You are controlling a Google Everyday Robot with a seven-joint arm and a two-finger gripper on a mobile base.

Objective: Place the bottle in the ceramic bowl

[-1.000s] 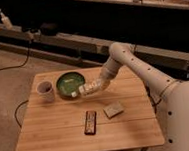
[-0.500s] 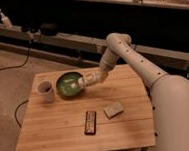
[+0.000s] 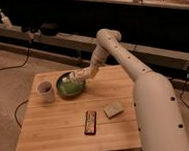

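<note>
The robot's one arm reaches from the right, across the wooden table, and bends down to the bowl. The gripper hangs right over the bowl, a little to the right of its middle. Something white shows at its tip, over the green inside. That looks like the bottle, lying on its side with its long way going left to right, in line with the gripper. It seems to stick out to the left of the gripper, toward the middle of the bowl.

Whether the fingers clamp the bottle or sit apart from it cannot be told (the white bits run together there). It also cannot be told whether the bottle touches the bowl or hangs just above it.

This is what the next move turns on. If the bottle is held, it is already above the bowl, so letting go should drop it in.

A mug stands just left of the bowl. A dark bar and a beige block lie nearer the front, well apart from the bowl.
</note>
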